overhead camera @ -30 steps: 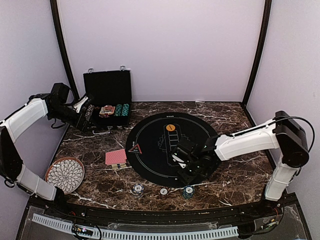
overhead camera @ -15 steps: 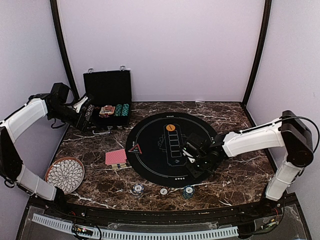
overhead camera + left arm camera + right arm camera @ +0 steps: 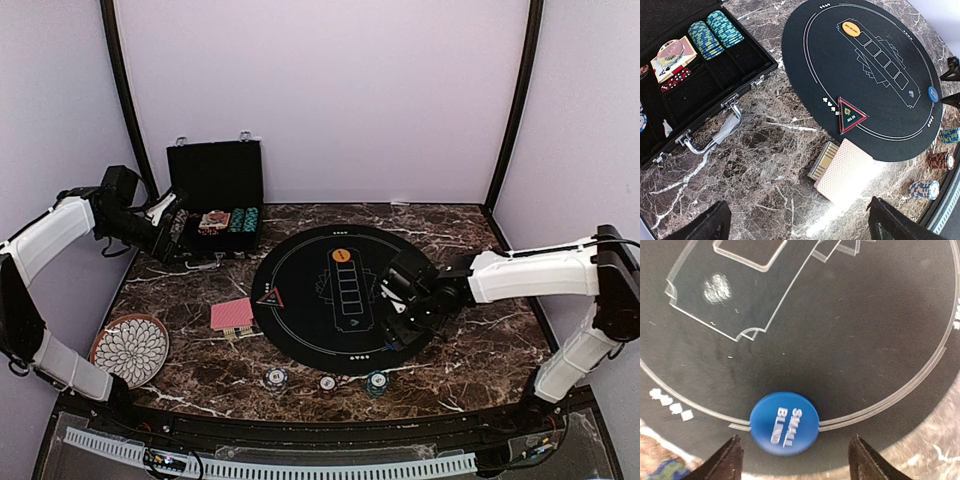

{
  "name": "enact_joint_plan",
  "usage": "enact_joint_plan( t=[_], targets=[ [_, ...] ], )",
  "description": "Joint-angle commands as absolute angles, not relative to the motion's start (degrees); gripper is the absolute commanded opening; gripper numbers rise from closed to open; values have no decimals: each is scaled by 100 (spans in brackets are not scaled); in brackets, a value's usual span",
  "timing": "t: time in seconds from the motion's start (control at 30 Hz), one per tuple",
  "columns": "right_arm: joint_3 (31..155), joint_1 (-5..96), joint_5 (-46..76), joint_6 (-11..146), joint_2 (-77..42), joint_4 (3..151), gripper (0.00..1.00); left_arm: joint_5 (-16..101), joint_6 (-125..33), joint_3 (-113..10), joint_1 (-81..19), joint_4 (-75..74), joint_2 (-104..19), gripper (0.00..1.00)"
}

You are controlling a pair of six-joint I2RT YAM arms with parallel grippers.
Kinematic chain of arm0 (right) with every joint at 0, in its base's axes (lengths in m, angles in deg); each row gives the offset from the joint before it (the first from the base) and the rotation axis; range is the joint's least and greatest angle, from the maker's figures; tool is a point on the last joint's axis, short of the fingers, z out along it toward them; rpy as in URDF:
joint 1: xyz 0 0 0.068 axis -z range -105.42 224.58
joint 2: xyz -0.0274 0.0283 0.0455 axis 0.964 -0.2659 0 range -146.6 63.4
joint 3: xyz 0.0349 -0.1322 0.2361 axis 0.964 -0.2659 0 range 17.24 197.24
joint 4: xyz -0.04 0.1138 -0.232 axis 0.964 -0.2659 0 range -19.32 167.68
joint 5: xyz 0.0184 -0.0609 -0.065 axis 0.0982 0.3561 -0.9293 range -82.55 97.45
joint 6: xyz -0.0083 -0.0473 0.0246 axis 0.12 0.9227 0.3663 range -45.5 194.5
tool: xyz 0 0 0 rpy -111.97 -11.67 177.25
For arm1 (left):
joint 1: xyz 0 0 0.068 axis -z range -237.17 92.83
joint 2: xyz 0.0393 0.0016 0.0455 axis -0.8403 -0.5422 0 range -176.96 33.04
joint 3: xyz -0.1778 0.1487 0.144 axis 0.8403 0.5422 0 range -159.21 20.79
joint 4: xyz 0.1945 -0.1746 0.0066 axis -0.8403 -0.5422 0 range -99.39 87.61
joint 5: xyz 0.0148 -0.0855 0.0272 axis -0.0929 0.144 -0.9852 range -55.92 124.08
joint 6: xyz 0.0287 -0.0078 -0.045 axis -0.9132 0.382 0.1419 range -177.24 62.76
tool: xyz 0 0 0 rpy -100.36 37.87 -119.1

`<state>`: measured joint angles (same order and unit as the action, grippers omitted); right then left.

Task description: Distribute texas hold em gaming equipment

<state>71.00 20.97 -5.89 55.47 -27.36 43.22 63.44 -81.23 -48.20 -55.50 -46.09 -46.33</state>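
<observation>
A blue round button (image 3: 784,423) marked SMALL BLIND lies flat on the black round mat (image 3: 310,330), across its white border line. My right gripper (image 3: 796,452) hangs open just above it, one finger on each side, touching nothing. On the mat are also an orange button (image 3: 341,255) and a red-edged black triangle marker (image 3: 270,297). Red-backed playing cards (image 3: 232,314) lie off the mat's left edge. Three poker chip stacks (image 3: 327,382) stand along the front. My left gripper (image 3: 175,225) is open and empty, high beside the case.
A black hinged case (image 3: 215,195) stands open at the back left, with blue-green chip stacks (image 3: 715,35) and a card deck inside. A flower-patterned plate (image 3: 130,348) sits at the front left. Pale walls close in the back and sides.
My right arm has swung rightward over the mat and its jaws have widened. The left arm has not moved.
</observation>
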Motion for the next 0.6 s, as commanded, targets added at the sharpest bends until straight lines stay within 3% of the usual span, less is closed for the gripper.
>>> enact_joint_plan(
  t=[0.0, 0.33, 0.57],
  targets=[
    [7562, 1953, -519, 5449, -2008, 3752, 77, 6334, -8271, -4944, -5524, -4900, -4374, 99],
    [7805, 418, 117, 4818, -1964, 3455, 88, 6289, -8318, -5038, -5524, -4973, -4382, 99],
    [7668, 90, -32, 4677, -2307, 3677, 90, 6311, -8291, -5020, -5527, -5030, -4303, 99]
  ],
)
